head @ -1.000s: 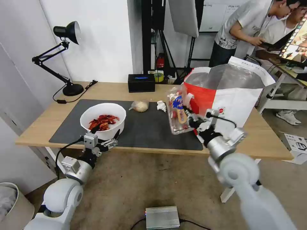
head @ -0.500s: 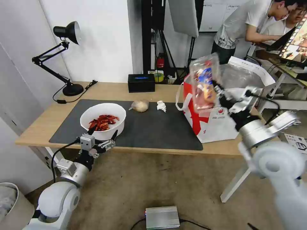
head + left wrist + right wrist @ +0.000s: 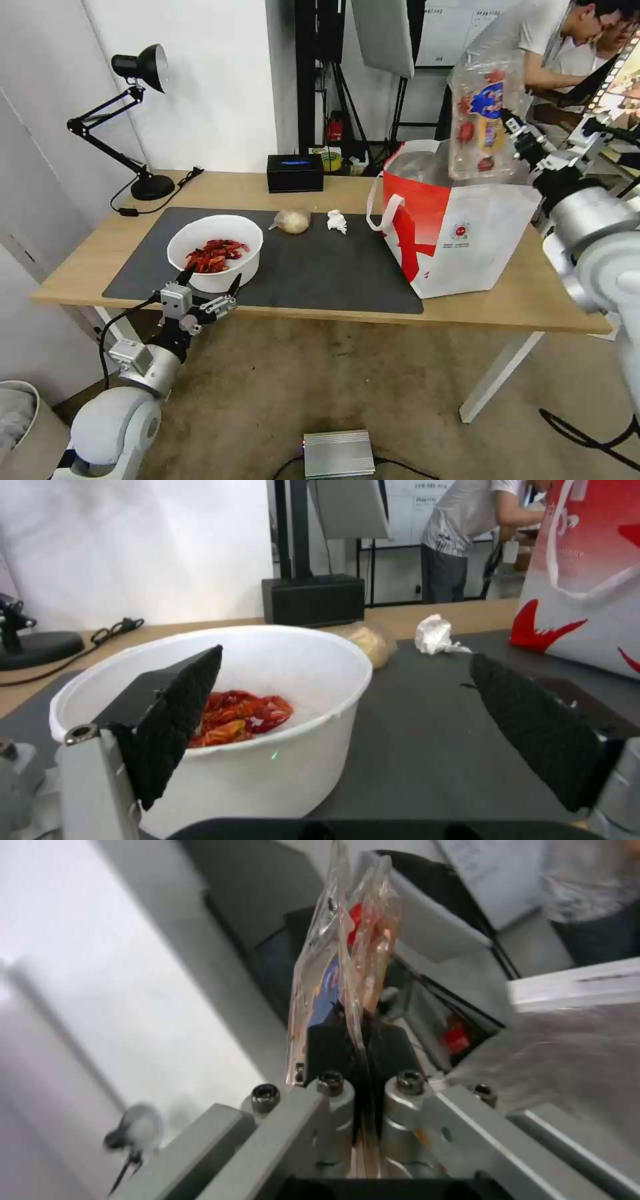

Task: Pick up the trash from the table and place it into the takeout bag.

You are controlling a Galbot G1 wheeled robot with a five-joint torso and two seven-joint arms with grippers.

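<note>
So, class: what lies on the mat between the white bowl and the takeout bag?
Head view: the beige bag lump and crumpled tissue, between white bowl and takeout bag.

Head camera high, facing table [image 3: 320, 193]; left wrist low, close, sharing bowl [image 3: 220, 720].

No words or numbers can be read with certainty. The takeout bag [image 3: 467, 233] carries a small round red logo [image 3: 461, 231] with tiny red characters under it, too small to read. The clear plastic bag [image 3: 483, 120] has a blue label [image 3: 492, 107], its text not legible.
</note>
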